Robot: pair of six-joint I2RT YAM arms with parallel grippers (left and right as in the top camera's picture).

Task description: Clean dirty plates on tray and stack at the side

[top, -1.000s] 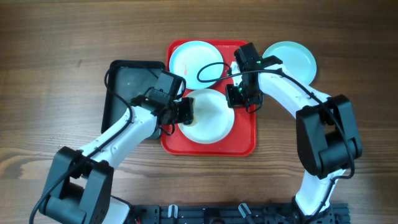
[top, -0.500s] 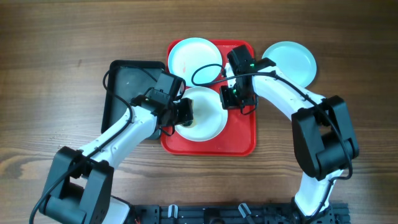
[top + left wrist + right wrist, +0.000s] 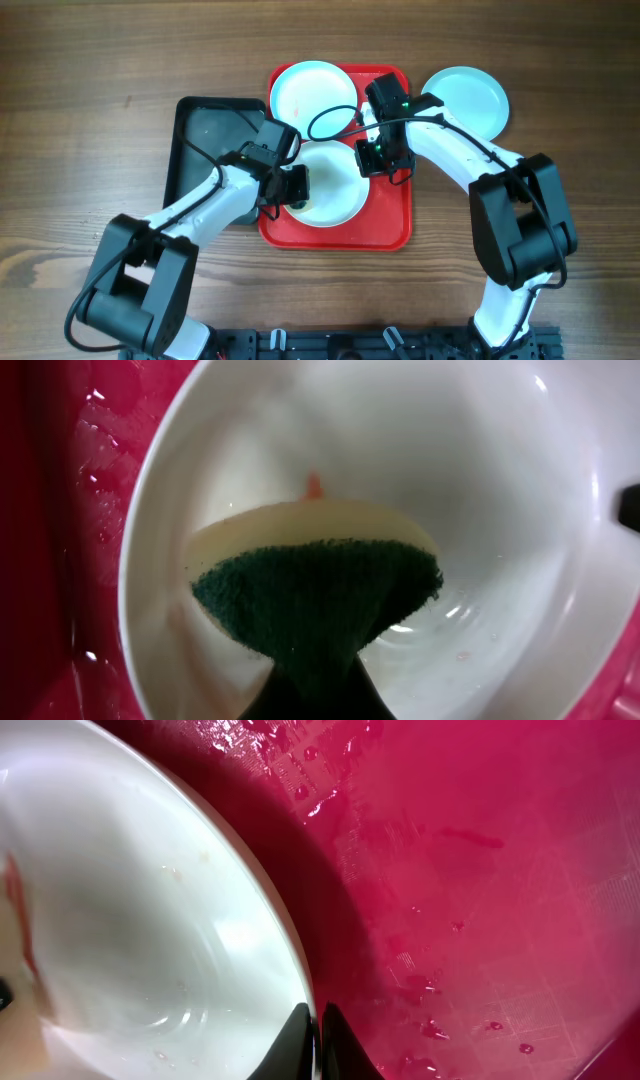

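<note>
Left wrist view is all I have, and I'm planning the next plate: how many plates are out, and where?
Observer: Three: the white plate under your sponge, a second plate at the far end of the red tray, and a third plate on the table right of it.
Operator: Is anything steadying my plate?
Observer: Yes, the right gripper pinches its rim between its fingers.
Operator: What lies left of the tray?
Observer: A black tray, close beside it.

On the tray (image 3: 390,225), near plate (image 3: 335,185) and far plate (image 3: 312,92); third plate (image 3: 465,95) right of it, smaller tray (image 3: 205,135) left.
</note>
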